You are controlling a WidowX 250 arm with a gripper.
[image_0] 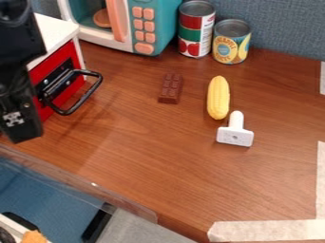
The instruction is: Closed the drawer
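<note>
At the left edge, the black gripper (20,121) hangs low over the table, in front of part of the drawer unit. The drawer (68,56) has a red front with a black looped handle (86,95) that sticks out to the right over the wood. Its visible part looks about level with the white frame of the cabinet (51,28) around it. The arm covers the left part of the red front, and whether the two touch I cannot tell.
A teal and white toy microwave (155,23) stands behind, beside two cans (195,28). A chocolate bar (171,88), a corn cob (218,97) and a white T-shaped piece (235,135) lie mid-table. A clear panel edge (95,187) runs along the lower left.
</note>
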